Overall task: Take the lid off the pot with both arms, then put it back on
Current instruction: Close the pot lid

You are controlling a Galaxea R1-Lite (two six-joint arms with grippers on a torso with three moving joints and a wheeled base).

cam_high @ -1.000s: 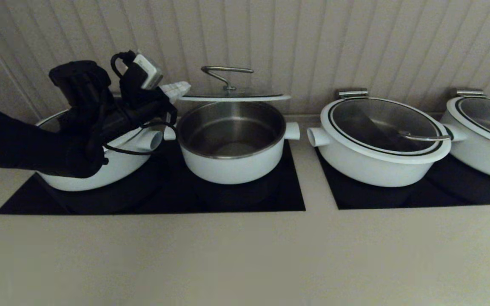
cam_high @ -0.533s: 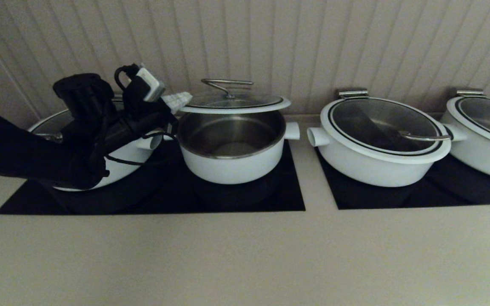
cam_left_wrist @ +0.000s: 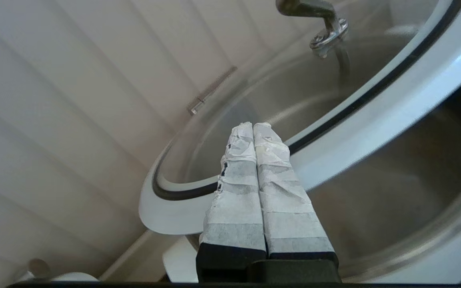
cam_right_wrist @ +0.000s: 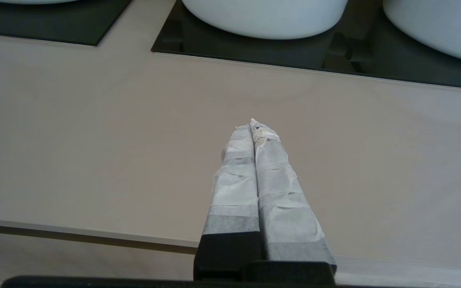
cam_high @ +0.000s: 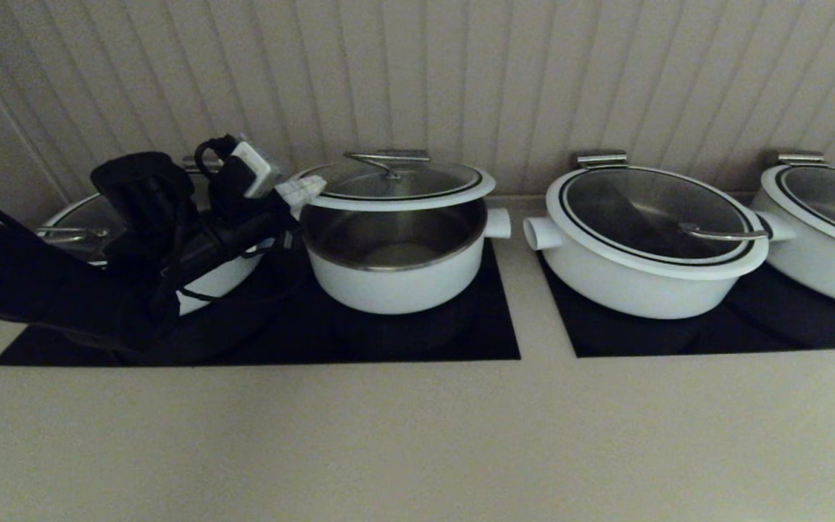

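Observation:
The lid, glass with a white rim and a steel handle, hangs just above the pot, tilted with its near edge towards me. The pot's steel inside shows beneath it. My left gripper is at the lid's left rim. In the left wrist view its fingers are pressed together and lie across the lid's white rim, with the pot's inside below. My right gripper is shut and empty over the bare counter near its front edge, out of the head view.
A wider white pot sits under my left arm. Two more wide lidded pots stand to the right on a second black cooktop. A panelled wall is close behind. Open counter lies in front.
My left gripper and the lid have come down from well above the pot to just over its rim. The lid's top face now shows.

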